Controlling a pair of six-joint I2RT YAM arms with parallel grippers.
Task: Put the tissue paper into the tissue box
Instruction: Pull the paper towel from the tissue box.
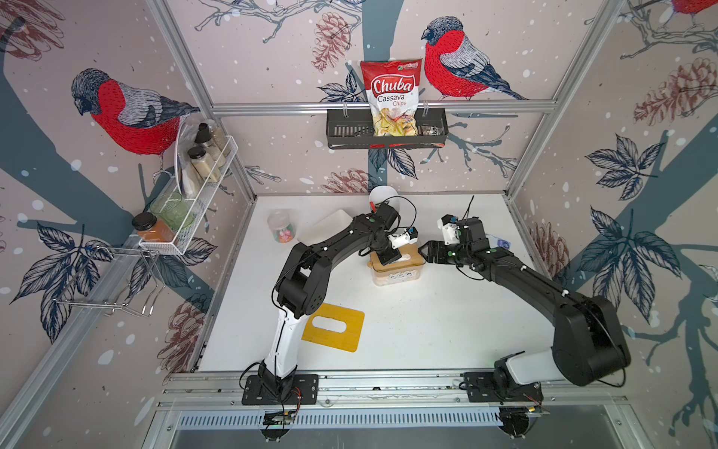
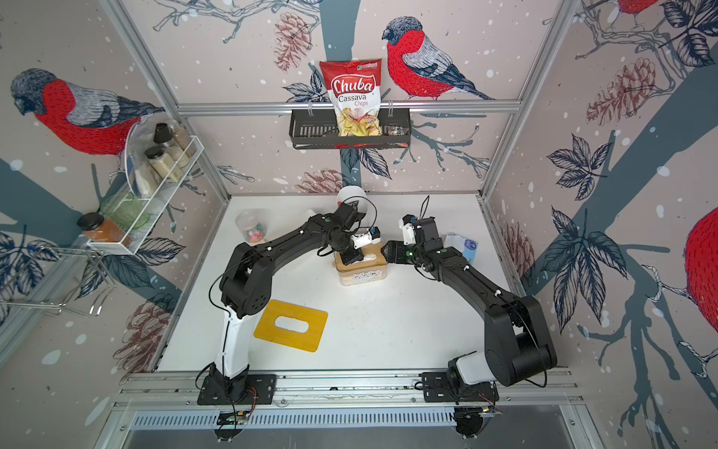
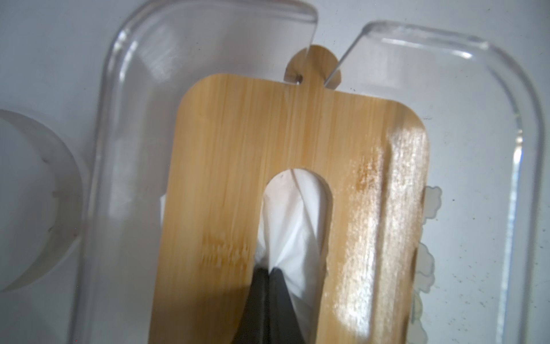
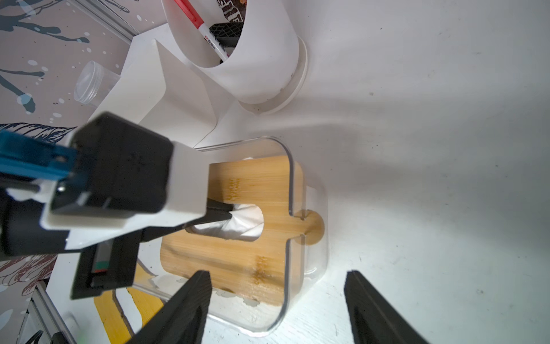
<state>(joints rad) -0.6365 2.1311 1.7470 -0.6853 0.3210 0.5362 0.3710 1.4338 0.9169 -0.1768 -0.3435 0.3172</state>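
In both top views the tissue box (image 1: 396,274) stands near the middle of the counter (image 1: 447,322), a little toward 12 o'clock. The left tool (image 1: 391,254) reaches it from 9 o'clock and dips to the slot in its top. The right tool (image 1: 426,250) hangs just beside the box at 3 o'clock, probably so it can steady the box if it slides. A slotted yellow plate (image 1: 334,328) lies flat at 7 o'clock of the box, well apart.

In the left wrist view the left tool's jaws are fully closed, pinching a peak of white tissue paper (image 3: 297,220). The paper rises through the slot of a bamboo plate (image 3: 226,166) that sits within the clear walls, its tab in the wall's notch. So the tissue is inside the box, under the plate.

In the right wrist view the right tool (image 4: 276,277) has its jaws spread wide and empty, aimed at the box's end; I cannot tell whether they touch it. My read is that the pinch is there to feed the top sheet through the slot
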